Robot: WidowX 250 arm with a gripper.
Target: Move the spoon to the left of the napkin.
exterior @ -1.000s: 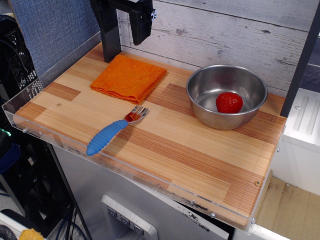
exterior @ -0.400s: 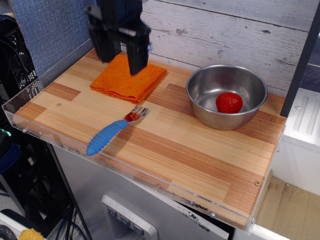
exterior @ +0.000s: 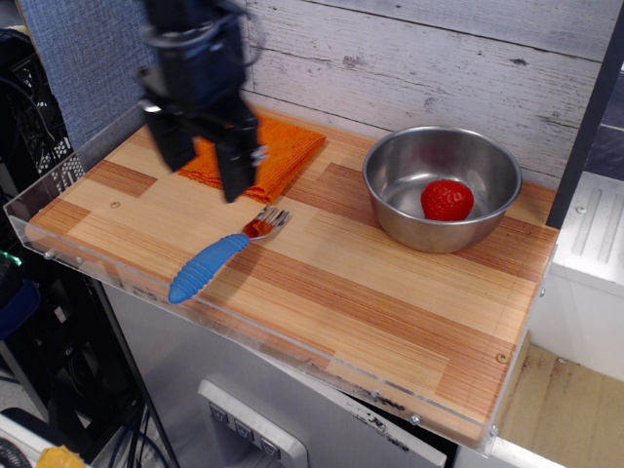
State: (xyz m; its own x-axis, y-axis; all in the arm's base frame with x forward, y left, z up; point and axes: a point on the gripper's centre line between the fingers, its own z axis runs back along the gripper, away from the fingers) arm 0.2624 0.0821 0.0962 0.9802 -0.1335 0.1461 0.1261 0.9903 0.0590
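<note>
The spoon (exterior: 218, 255) lies flat on the wooden table near its front left edge, its blue ribbed handle pointing front-left and its silver tined head pointing back-right. The orange napkin (exterior: 283, 151) lies behind it by the back wall, partly hidden by the arm. My gripper (exterior: 205, 168) hangs above the table just behind and left of the spoon's head, over the napkin's front edge. Its two dark fingers (exterior: 234, 171) point down with a gap between them and hold nothing.
A steel bowl (exterior: 414, 171) with a red strawberry (exterior: 448, 199) in it stands at the back right. The table (exterior: 390, 292) has a clear plastic rim along the front and left edges. A white plank wall runs along the back.
The gripper has moved forward, left and down from the back wall, from above the napkin's rear to just behind the spoon. The spoon, napkin and bowl have not moved.
</note>
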